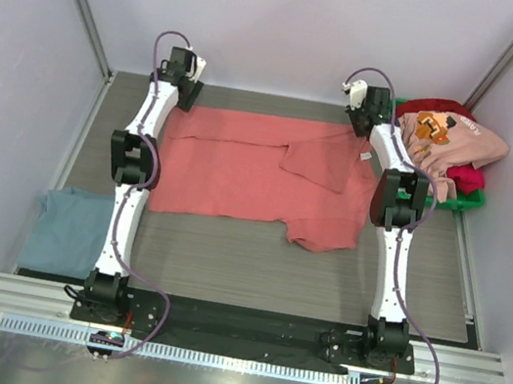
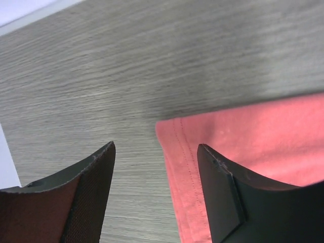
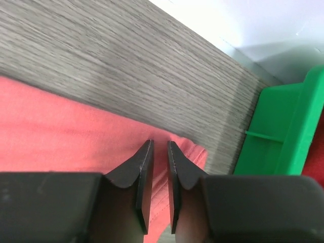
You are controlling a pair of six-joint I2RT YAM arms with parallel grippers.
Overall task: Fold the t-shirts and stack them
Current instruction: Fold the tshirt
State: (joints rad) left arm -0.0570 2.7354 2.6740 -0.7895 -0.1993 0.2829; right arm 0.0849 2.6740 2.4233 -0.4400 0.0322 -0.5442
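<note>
The left gripper (image 2: 156, 190) is hovering over the table (image 2: 126, 66) with its jaws wide apart. A hemmed corner of the red tee (image 2: 263, 136) is lying between them, closer to one finger (image 2: 223, 192) than to the other. The right gripper (image 3: 160, 177) is holding its jaws almost together, leaving a thin slit. The same tee's edge is lying beneath the tips, but whether cloth is pinched cannot be told. A green bin (image 3: 283, 126) is sitting beside these jaws, carrying a pink tee (image 1: 450, 137).
</note>
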